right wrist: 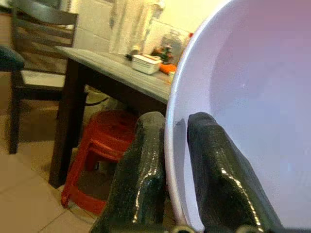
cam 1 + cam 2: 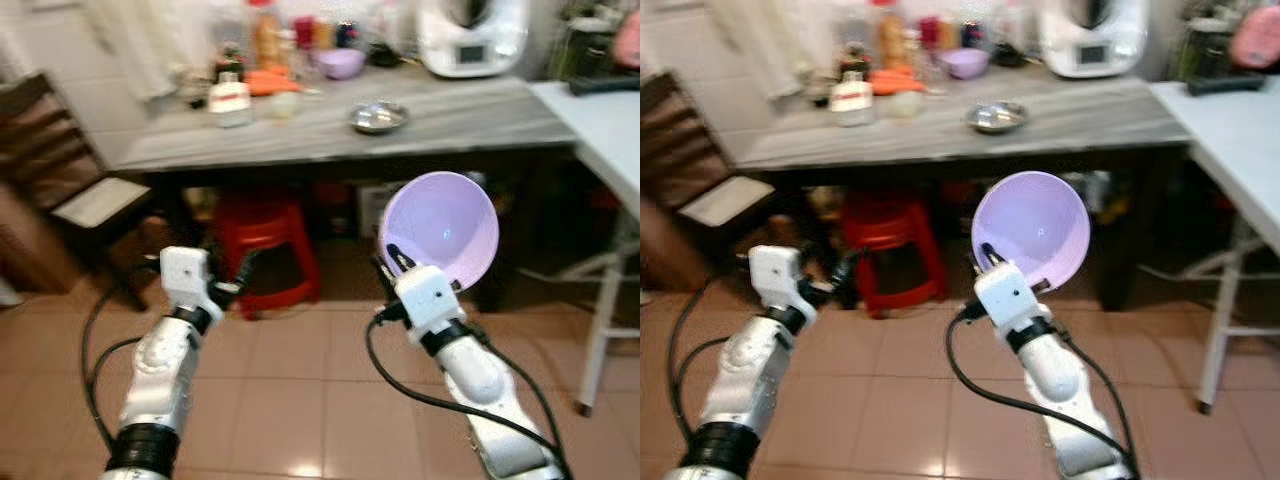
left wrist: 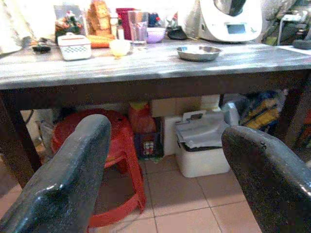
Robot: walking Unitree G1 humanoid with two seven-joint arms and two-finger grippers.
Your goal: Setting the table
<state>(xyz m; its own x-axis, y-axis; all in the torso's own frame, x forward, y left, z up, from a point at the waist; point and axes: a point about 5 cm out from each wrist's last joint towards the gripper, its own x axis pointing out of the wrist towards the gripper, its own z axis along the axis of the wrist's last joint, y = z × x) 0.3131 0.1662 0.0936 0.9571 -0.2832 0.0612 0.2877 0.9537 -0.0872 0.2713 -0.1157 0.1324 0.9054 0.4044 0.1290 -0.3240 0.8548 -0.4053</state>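
The right hand [image 1: 167, 145] pinches the rim of the lilac bowl [image 2: 440, 228], held tilted at 6 o'clock from the bench [image 2: 330, 130]. The left hand [image 3: 165, 179] gapes wide, holding nothing.

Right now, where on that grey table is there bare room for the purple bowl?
Free: the table's near strip, from the left corner past the steel dish to the right end. Crowded: the back edge, with bottles, white container, small purple bowl and appliance.
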